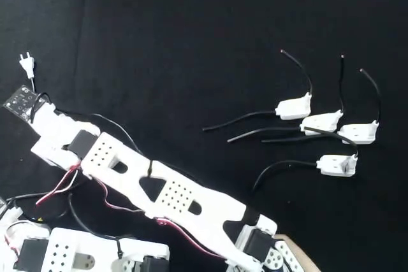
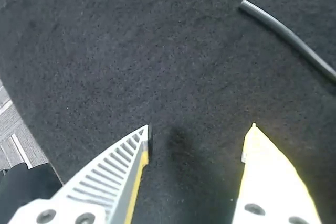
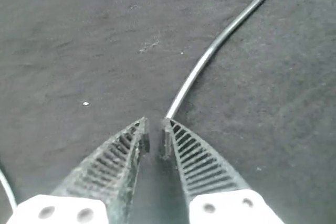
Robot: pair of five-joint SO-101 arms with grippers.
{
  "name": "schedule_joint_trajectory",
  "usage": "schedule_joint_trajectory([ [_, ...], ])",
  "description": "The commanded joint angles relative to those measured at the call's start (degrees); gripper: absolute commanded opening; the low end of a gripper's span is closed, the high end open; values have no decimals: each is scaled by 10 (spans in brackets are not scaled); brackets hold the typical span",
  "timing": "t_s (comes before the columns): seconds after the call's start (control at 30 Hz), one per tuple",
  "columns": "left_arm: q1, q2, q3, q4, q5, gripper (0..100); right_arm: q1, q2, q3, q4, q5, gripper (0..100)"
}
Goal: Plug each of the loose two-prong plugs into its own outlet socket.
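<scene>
Now your left pincer [image 2: 200,126] is wide open over the cloth [image 2: 131,51]. Your right pincer [image 3: 154,120] is nearly closed, gripping nothing, with a cord [image 3: 210,51] starting at its tips. The plug [image 1: 26,63] lies just beyond.

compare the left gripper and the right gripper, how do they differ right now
The left gripper stands wide open; the right gripper is almost closed, with a thin slit between its tips. The left gripper has one ribbed and one smooth finger; the right gripper's are both ribbed. A pale cable ends at the right gripper's tips; the left gripper's nearest cable lies well off. Both point at the black cloth.
</scene>
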State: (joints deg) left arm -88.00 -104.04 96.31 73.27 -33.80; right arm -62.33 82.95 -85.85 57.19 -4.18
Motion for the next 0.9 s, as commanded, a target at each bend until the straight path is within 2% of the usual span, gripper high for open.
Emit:
schedule_joint_trajectory([
  [0.0,-5,-4,10,2,-6,282,9,-7,-4,-7,0,51],
  [0.3,-5,-4,10,2,-6,282,8,-11,-4,12,-3,67],
  [0.47,-5,-4,10,2,-6,282,6,-11,-4,12,-12,242],
  [0.53,-5,-4,10,2,-6,282,6,-11,-4,10,-34,237],
  [0.87,-5,-4,10,2,-6,282,6,-8,-3,-7,-40,202],
])
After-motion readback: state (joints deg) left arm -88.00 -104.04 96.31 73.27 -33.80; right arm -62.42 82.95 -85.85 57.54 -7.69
